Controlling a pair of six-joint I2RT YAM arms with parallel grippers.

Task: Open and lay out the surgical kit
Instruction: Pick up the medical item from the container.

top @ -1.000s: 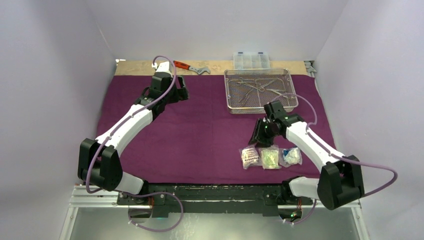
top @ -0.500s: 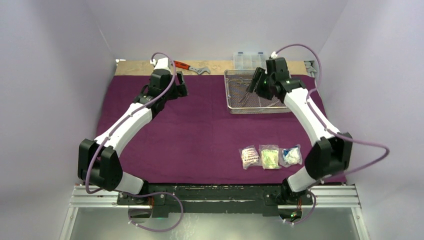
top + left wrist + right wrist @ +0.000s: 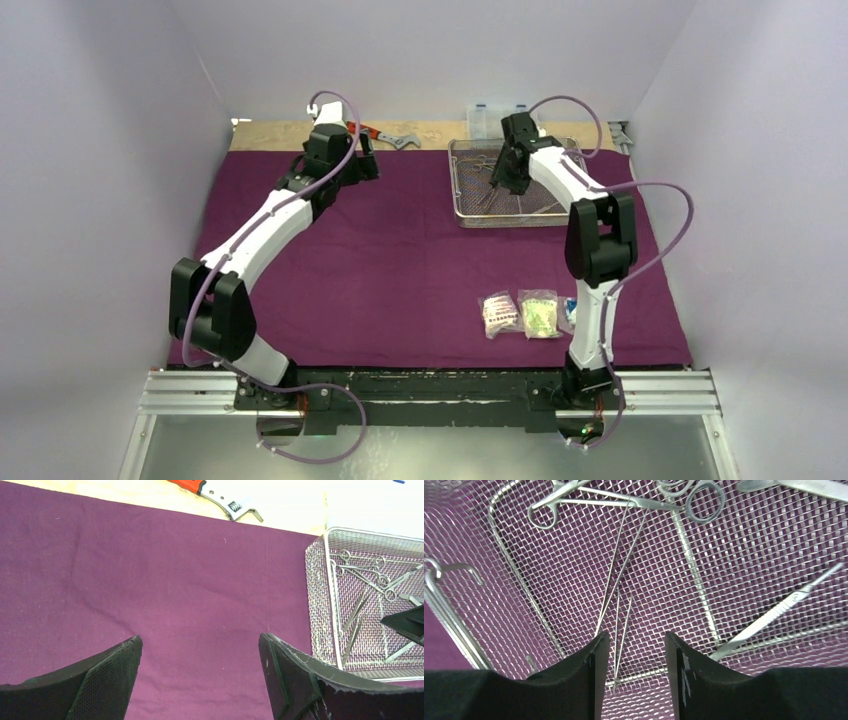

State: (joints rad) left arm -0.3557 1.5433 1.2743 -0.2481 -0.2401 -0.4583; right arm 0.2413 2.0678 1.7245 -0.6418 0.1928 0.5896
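A robotics lab test booth. Plain pale walls close in a wooden table on three sides. A left arm and a right arm are bolted to an aluminium rail. A dark-purple cloth carries a wire-mesh tray of steel surgical instruments.

Top cam: high, behind arm bases, looks down over whole counter. L wrist cam: low over purple cloth, facing fwd toward mesh tray at right edge. R wrist cam: v. close, down into tray, which end unclear. All three share the tray.
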